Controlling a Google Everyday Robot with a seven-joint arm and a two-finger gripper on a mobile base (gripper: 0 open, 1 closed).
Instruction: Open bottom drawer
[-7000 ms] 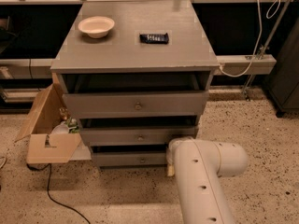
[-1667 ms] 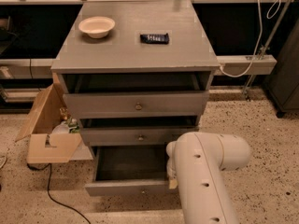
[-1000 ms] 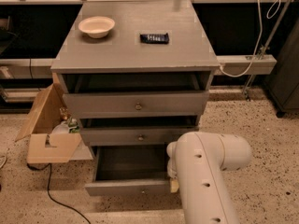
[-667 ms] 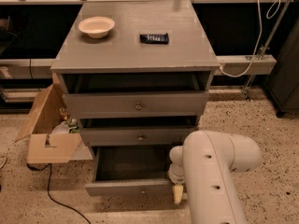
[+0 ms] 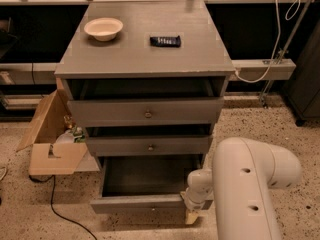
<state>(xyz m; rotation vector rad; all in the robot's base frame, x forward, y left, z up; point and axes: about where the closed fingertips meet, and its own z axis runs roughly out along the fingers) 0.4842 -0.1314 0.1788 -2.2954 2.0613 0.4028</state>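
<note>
Grey bottom drawer (image 5: 137, 203) out; tool (image 5: 192, 215) low by drawer front right corner, grip untellable; pull straight, no twisting.

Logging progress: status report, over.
Gripper low at right front corner of the grey wooden bottom drawer. Drawer pulled out. Brown cardboard box beside the cabinet, out of its path.
</note>
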